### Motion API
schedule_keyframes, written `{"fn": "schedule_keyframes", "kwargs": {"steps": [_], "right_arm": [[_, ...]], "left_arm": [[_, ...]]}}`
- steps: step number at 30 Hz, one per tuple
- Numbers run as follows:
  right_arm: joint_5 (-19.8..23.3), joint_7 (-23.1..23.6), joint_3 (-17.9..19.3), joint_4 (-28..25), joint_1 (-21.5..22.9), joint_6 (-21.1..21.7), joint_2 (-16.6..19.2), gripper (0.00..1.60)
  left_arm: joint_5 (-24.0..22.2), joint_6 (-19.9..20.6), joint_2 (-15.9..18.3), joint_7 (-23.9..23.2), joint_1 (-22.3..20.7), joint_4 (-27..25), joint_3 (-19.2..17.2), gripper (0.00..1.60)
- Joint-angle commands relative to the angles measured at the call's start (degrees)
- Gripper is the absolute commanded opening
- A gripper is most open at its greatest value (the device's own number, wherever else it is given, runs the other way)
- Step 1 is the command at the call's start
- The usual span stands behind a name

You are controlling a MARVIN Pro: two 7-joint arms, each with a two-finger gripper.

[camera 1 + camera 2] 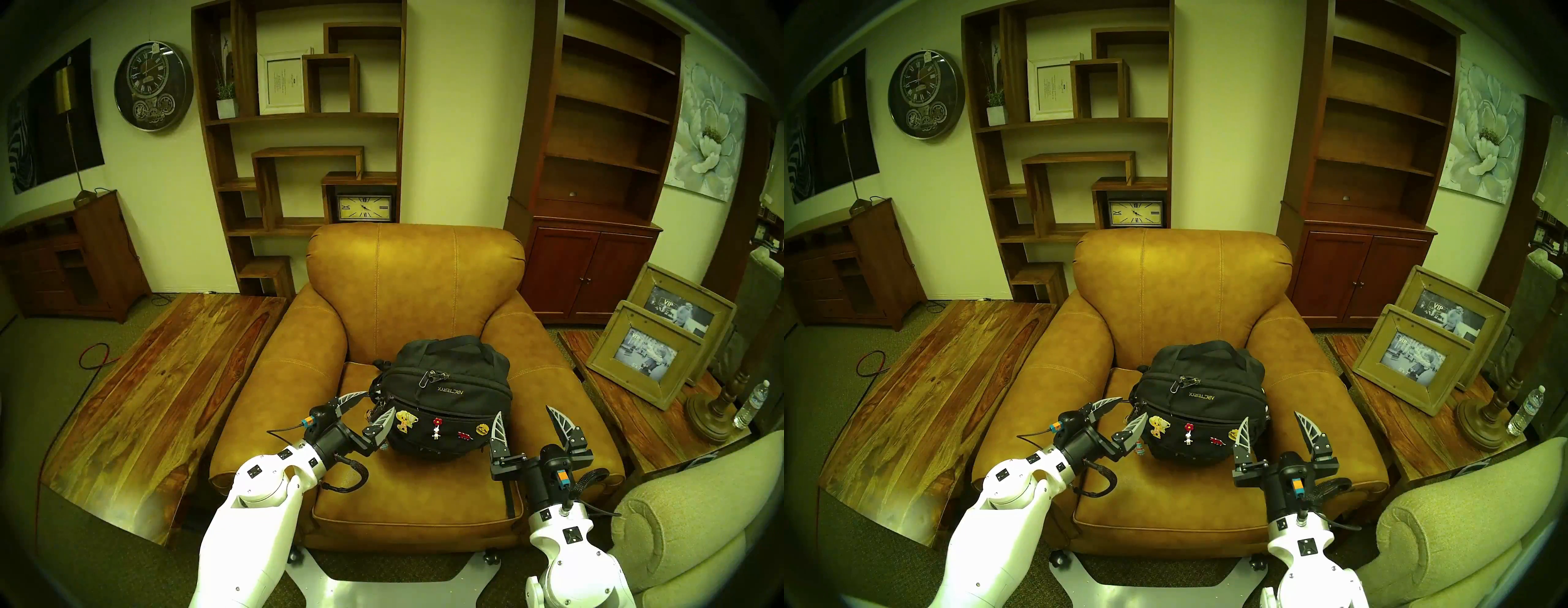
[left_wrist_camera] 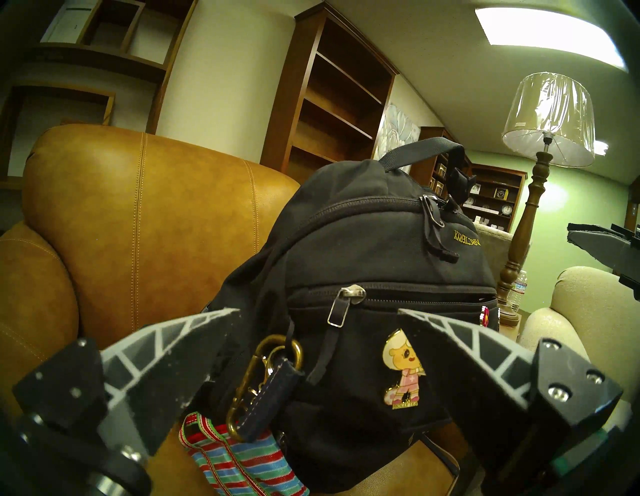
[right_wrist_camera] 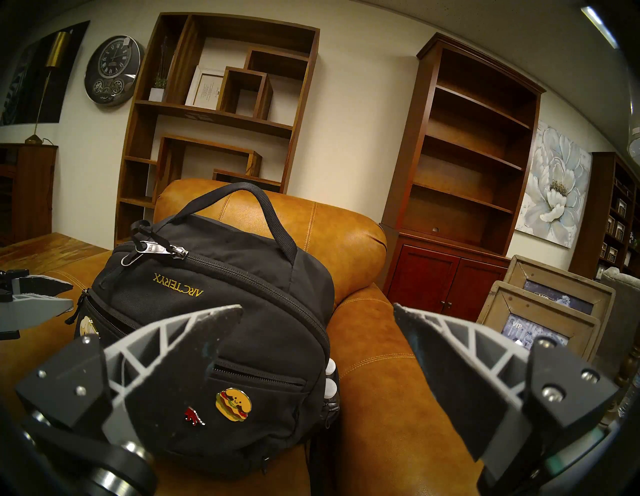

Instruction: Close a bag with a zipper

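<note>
Tan leather armchair carries the bag. Left gripper reaches level at its corner, jaws spread; right gripper hovers alongside, jaws wide.

bare seat cushion before bag; armrests flanking

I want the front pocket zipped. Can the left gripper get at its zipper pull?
Probably yes: the left gripper is open, straddling the bag's corner, and the zipper pull hangs uncovered just above, between its fingers.
</note>
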Motion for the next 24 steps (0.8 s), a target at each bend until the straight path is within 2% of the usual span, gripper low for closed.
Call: {"fn": "schedule_keyframes", "kwargs": {"steps": [1,8,12,18,24], "right_arm": [[-0.07,-0.13,-0.06,-1.12,0.03,-0.11,-0.08,1.6],[-0.07,-0.13,-0.06,-1.12,0.03,-0.1,-0.08,1.6],[-0.07,-0.13,-0.06,-1.12,0.03,-0.1,-0.08,1.6],[-0.07,-0.13,-0.06,-1.11,0.03,-0.11,-0.08,1.6],[-0.06,-0.14,-0.06,-1.11,0.04,-0.11,-0.07,1.6]], "left_arm": [[0.22,-0.15,0.35,-0.22,-0.44,-0.16,0.01,1.43],[0.14,0.02,0.43,-0.33,-0.76,0.56,-0.08,1.49],[0.28,-0.32,0.7,-0.4,-1.19,1.72,-0.17,1.47],[0.27,-0.29,0.6,-0.39,-1.95,2.55,0.05,1.35],[0.41,-0.12,0.46,-0.52,-2.69,2.98,0.57,1.32]]}}
